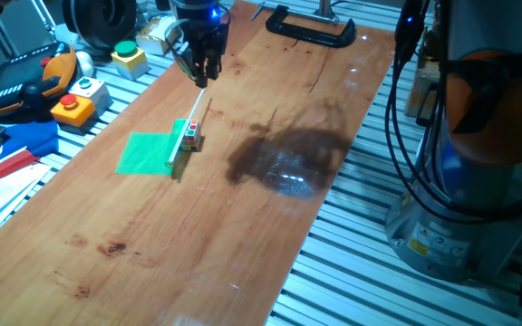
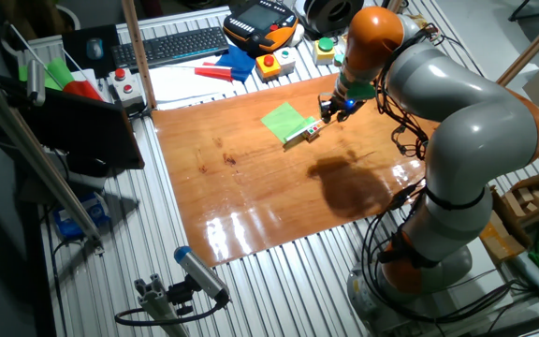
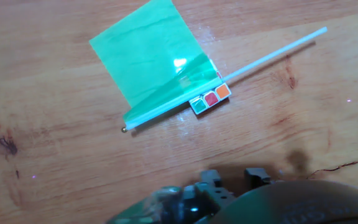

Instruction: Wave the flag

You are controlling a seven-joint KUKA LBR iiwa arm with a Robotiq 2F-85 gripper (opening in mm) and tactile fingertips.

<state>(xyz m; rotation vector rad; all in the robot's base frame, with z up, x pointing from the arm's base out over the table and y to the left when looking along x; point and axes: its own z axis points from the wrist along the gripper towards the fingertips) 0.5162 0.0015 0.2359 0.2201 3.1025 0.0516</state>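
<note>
The flag (image 3: 151,59) lies propped on the puzzle cube (image 3: 211,99); gripper (image 1: 203,72) is partly open; the stick could be missed or the cube dragged along.

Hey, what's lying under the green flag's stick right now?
The flag lies on the wooden table, its stick crossing the small puzzle cube. The sheet hides part of the cube.

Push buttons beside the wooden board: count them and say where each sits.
3 in one fixed view, all beside the board's left edge: a green one farthest back, a grey-topped one in the middle, a red one nearest. Others may be hidden.
</note>
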